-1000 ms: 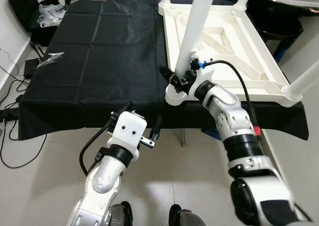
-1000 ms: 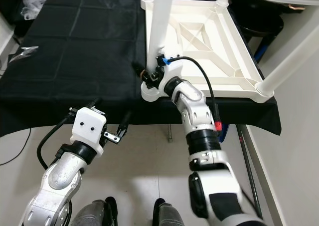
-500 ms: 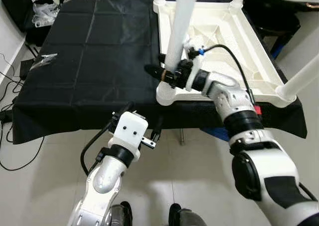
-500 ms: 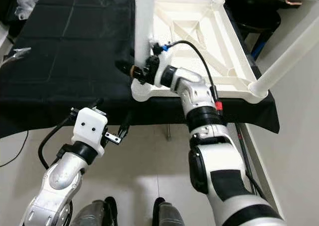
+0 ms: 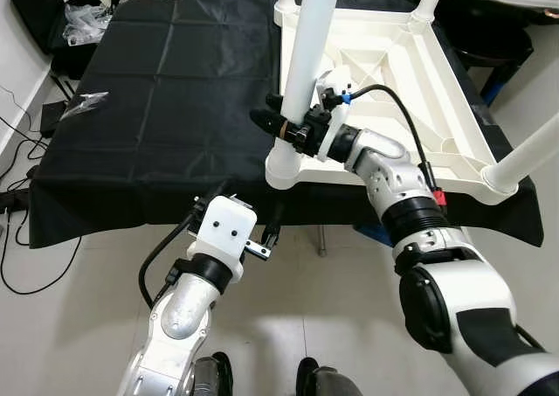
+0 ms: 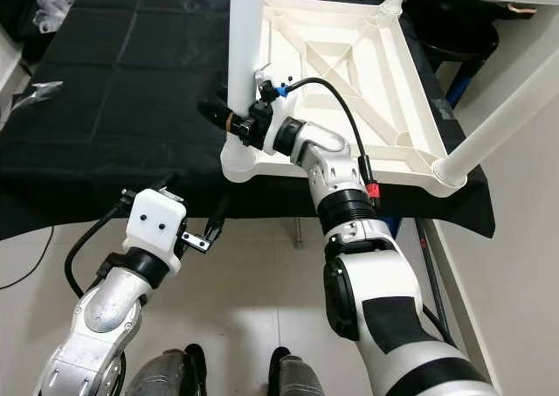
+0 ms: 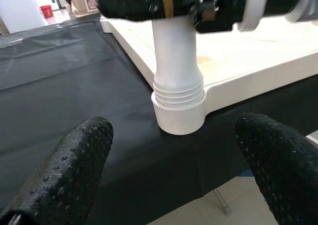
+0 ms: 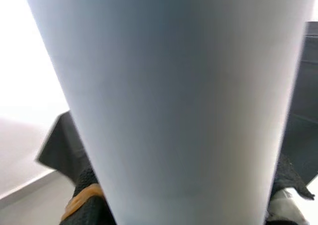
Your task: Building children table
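The white kids' table (image 5: 410,72) lay upside down on the black cloth (image 5: 175,90). The right gripper (image 5: 293,127) hugged the near leg (image 5: 306,64) w/ both fingers, low down, just above its screw-in socket. Left gripper (image 5: 262,230) hung open below the table edge, holding nothing. The leg looked like stiff, light, smooth plastic, prob. slippery, so grab low, near the socket.

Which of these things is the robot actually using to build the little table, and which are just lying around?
Part of the job:
- white plastic tabletop lying upside down
- white round table leg standing in its near corner socket
- right gripper, fingers clamped on that leg
- left gripper, idle below the edge

Just lying about:
- black cloth over the work table
- clear plastic bag
- black cables on the floor
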`<state>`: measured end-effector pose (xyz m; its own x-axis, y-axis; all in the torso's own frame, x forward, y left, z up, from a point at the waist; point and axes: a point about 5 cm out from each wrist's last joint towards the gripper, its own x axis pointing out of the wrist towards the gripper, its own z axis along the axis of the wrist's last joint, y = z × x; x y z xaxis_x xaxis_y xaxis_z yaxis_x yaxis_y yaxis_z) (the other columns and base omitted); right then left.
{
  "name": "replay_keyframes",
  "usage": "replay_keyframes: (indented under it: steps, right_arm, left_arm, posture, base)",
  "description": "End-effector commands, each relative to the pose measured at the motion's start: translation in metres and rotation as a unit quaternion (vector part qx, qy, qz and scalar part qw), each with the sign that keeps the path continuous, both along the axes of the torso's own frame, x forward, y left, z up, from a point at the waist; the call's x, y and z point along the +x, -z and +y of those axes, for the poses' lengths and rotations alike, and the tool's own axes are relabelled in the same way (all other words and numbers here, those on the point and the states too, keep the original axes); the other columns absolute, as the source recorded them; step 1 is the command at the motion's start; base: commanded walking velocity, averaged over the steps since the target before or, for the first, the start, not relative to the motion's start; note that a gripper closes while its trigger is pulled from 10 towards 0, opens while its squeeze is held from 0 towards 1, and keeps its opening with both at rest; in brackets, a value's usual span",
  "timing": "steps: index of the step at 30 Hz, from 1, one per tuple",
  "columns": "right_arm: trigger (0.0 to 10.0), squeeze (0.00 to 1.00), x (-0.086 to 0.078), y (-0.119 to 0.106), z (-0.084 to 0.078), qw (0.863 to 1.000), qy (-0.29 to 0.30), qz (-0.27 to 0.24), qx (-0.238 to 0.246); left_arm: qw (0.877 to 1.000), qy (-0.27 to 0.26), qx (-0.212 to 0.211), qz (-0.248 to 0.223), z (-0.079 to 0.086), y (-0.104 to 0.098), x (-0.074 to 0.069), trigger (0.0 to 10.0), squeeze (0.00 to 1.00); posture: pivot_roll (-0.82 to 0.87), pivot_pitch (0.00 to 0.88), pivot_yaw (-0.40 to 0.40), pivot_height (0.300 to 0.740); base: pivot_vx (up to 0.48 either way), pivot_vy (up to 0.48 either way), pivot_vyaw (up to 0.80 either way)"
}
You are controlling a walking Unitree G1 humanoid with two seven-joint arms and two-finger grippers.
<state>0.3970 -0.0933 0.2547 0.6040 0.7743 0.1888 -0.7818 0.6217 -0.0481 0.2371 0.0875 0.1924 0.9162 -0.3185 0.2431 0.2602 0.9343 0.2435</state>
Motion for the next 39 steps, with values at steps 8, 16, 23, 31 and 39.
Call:
replay_keyframes:
  steps: [8,16,23,31,39]
  right_arm:
    - [0.0,0.00,0.001,0.033,-0.018,0.931,0.354,0.087,0.029]
    - [0.0,0.00,-0.007,0.032,0.002,0.903,0.417,0.093,0.051]
    - [10.0,0.00,-0.019,0.024,0.038,0.877,0.452,0.124,0.109]
    - [10.0,1.00,-0.023,0.008,0.038,0.923,0.362,0.070,0.108]
    - [10.0,0.00,-0.017,0.007,0.019,0.991,0.123,0.058,-0.007]
  left_arm:
    - [1.000,0.009,0.006,-0.003,-0.004,0.001,0.000,10.0,0.00]
    - [1.000,0.008,0.006,-0.004,-0.004,0.000,0.001,10.0,0.00]
    - [1.000,0.004,0.007,-0.003,-0.002,0.001,-0.001,10.0,0.00]
    - [1.000,0.002,0.006,0.002,-0.001,0.003,-0.001,10.0,0.00]
    - [1.000,0.002,0.006,0.002,-0.003,0.003,0.000,10.0,0.00]
  posture:
    - [0.18,0.192,-0.068,0.740]
    - [0.18,0.199,-0.068,0.740]
    - [0.19,0.208,-0.073,0.740]
    - [0.18,0.217,-0.072,0.740]
    - [0.17,0.219,-0.070,0.740]
  base:
    - [0.000,0.000,0.00]
    - [0.000,0.000,0.00]
    - [0.000,0.000,0.00]
    - [0.000,0.000,0.00]
    - [0.000,0.000,0.00]
